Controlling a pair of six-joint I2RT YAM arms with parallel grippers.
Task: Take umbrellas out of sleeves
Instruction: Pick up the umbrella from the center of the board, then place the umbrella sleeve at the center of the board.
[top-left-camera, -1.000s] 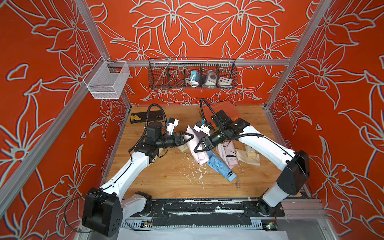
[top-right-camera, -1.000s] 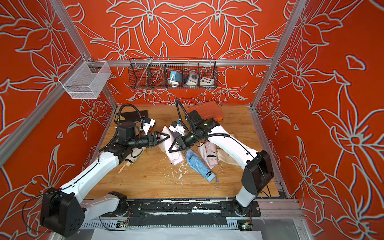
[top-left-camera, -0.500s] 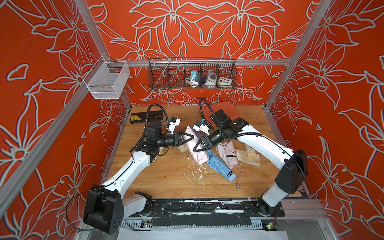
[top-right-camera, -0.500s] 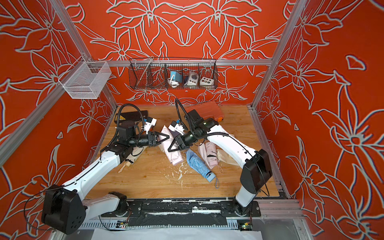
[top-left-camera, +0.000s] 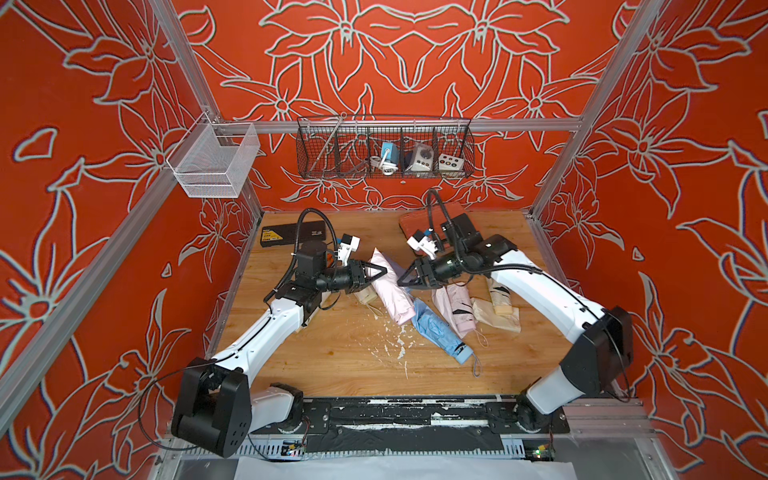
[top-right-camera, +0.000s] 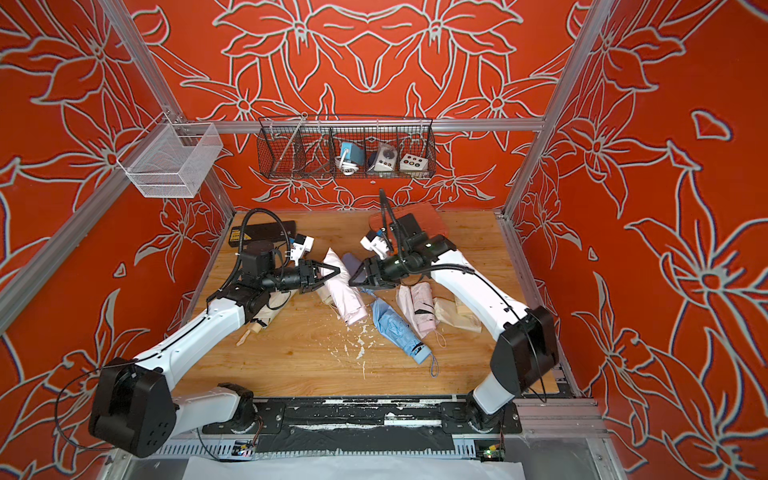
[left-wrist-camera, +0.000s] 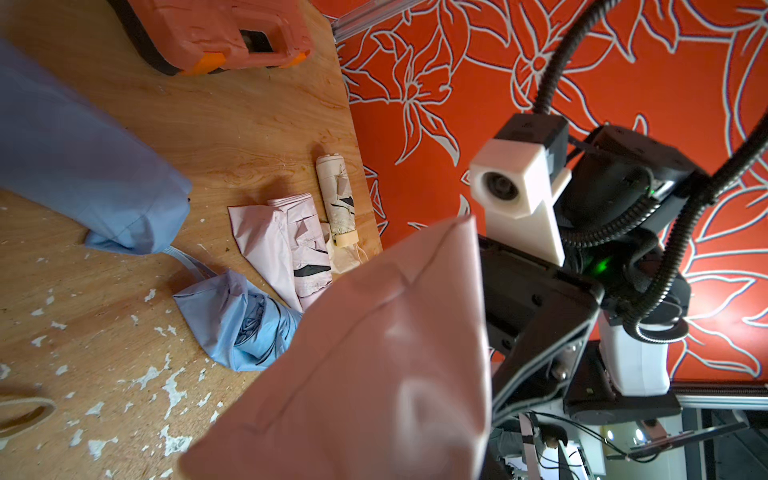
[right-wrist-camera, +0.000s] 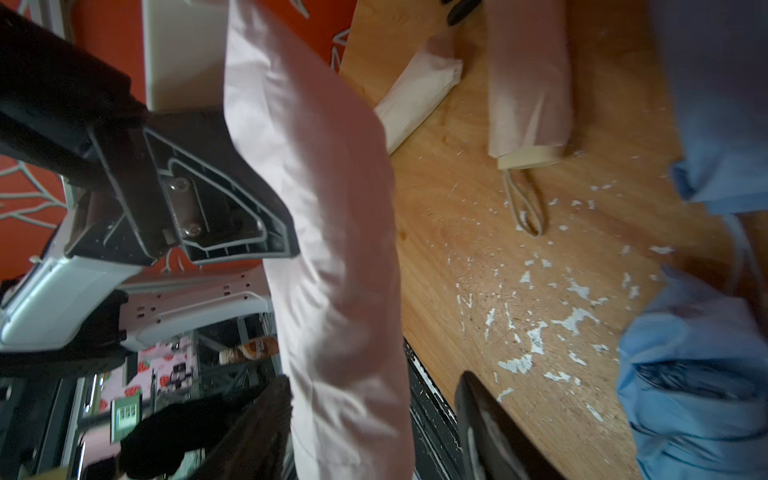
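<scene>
Since one second earlier, logged a swap of grip: left gripper gone from wide apart to clamped on pink sleeve, right gripper gone from pinched to spread.

Both top views: found pink sleeve, plump and smooth, set slantwise at mid frame over wooden table. Saw left gripper narrowed onto the sleeve's upper end from frame left. Saw right gripper reaching the same end from frame right, jaws parted, holding nothing. Noted light blue umbrella just right of the sleeve's lower end, with pink umbrella and cream umbrella further right.

Left wrist view: saw pink sleeve filling lower centre and hiding own fingertips. Noted one finger of right gripper just beside the sleeve's right edge.

Right wrist view: saw pink sleeve running top to bottom between own fingers, with a clear gap on frame right. Could not tell contact on frame left. Saw left gripper's finger pressed against the sleeve at frame left.
</scene>
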